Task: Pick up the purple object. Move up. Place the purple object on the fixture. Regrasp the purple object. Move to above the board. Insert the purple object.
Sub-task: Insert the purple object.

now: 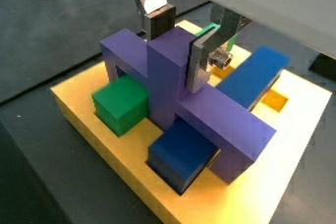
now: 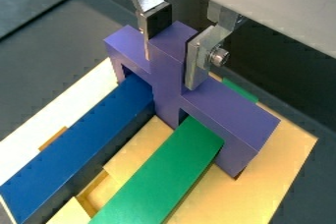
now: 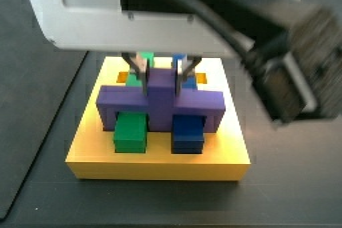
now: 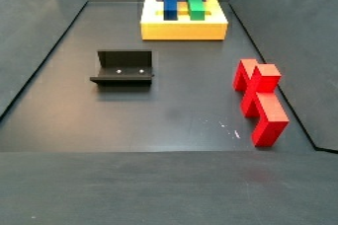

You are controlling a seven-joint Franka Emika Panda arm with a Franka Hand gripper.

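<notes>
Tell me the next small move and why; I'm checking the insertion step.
Probably open the tool and lift straight up: in both wrist views its fingers flank the purple object's middle tab, and the piece already looks seated on the yellow board, straddling the green and blue bars.

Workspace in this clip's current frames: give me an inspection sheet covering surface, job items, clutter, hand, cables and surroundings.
Surface: dark grey floor, faint scuffs.
Job items: violet-purple plastic bridge-shaped block sits across the long green bar and long blue bar on the thick yellow square board; whether it is fully seated cannot be told. Dark L-shaped fixture stands bare, apart from the board.
Clutter: red stepped blocks on the floor, away from the board.
Hand: the hand is over the board, silver fingers flanking the block's raised middle tab; contact cannot be confirmed.
Cables: thick black cable on the arm.
Surroundings: dark walls around the floor.
</notes>
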